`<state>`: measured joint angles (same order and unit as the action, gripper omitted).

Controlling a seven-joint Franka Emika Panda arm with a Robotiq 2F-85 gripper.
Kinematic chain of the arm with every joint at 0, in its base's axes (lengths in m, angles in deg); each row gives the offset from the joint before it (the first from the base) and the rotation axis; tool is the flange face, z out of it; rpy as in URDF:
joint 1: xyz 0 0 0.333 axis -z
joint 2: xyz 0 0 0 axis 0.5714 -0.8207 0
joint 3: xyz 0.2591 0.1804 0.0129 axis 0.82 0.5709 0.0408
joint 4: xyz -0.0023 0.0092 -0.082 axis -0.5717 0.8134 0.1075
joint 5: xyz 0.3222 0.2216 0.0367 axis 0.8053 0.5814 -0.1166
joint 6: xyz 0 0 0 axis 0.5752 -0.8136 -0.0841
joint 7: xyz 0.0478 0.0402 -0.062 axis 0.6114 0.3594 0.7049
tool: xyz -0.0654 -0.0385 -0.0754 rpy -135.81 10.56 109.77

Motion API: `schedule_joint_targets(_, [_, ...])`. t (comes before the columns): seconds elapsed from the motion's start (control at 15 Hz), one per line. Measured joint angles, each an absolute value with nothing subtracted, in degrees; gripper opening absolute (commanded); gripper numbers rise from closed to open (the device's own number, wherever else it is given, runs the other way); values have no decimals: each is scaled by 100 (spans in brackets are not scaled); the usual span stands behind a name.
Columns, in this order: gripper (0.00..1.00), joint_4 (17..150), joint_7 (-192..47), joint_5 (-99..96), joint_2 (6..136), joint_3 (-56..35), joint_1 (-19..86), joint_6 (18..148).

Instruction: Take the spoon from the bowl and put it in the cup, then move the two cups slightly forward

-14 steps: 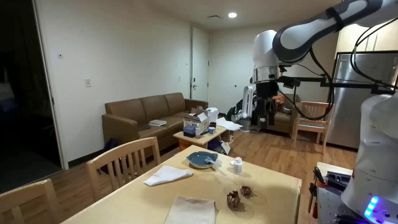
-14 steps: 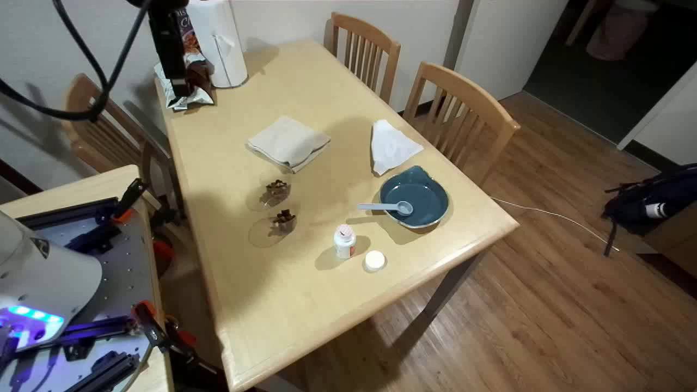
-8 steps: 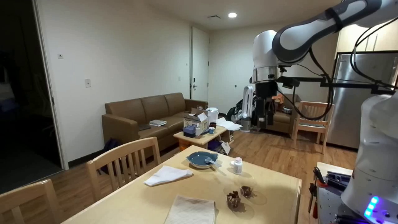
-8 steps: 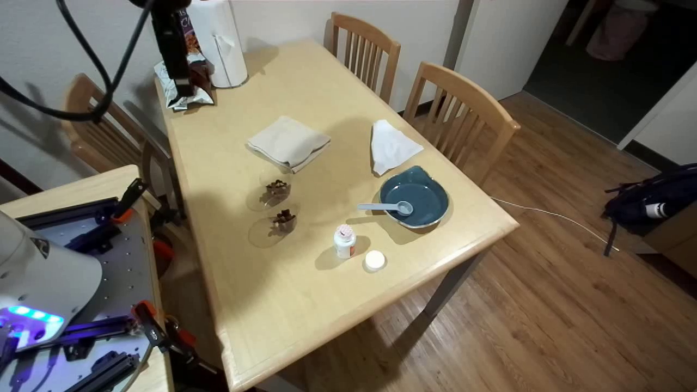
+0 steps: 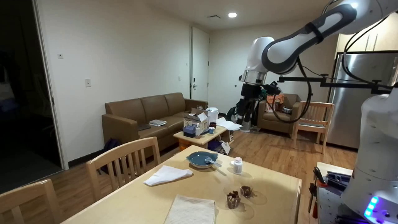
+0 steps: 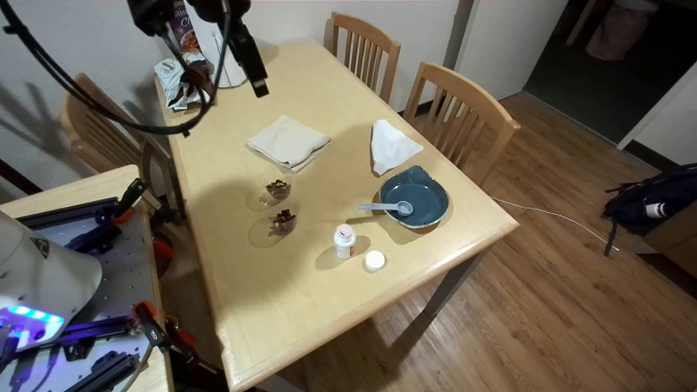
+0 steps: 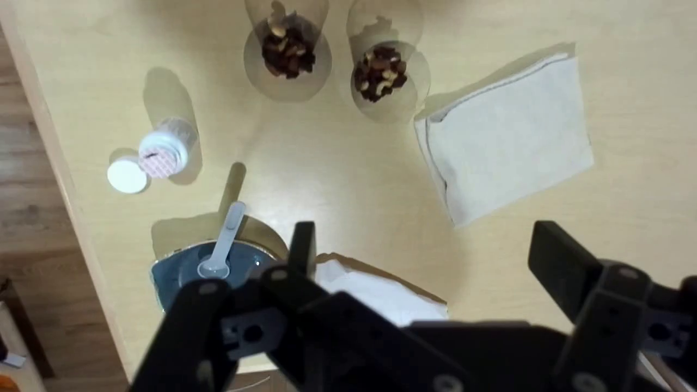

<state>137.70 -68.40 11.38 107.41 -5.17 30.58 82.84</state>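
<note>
The blue-teal bowl (image 6: 427, 189) sits near the table's far corner; it also shows in an exterior view (image 5: 197, 157) and, partly hidden behind my left finger, in the wrist view (image 7: 175, 275). The pale blue-grey spoon (image 6: 381, 207) has its scoop inside the bowl and its handle over the rim; it also shows in the wrist view (image 7: 226, 239). Two small clear cups with dark nut mix, one (image 6: 279, 188) and another (image 6: 285, 219), stand side by side, also in the wrist view (image 7: 288, 49) (image 7: 381, 71). My gripper (image 7: 423, 239) is open and empty, high above the table.
A white bottle (image 6: 344, 244) stands between cups and bowl, its cap (image 6: 374, 261) beside it. A white napkin (image 6: 393, 147) lies by the bowl and a folded cloth (image 6: 288, 142) by the cups. A snack bag (image 6: 179, 81) and paper towel roll (image 6: 231, 71) stand at the back.
My arm has moved out over the table and the gripper has tilted, shifting left in one exterior view and right in another. Bowl, spoon and cups have not moved.
</note>
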Motion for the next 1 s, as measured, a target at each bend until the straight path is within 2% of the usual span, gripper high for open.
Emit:
schedule_joint_targets(0.33, [100, 13128, -6609, 796, 9448, -601, 3107, 9172])
schedule_joint_targets(1.0, [100, 11088, -6851, 568, 6675, -674, 3169, 9318])
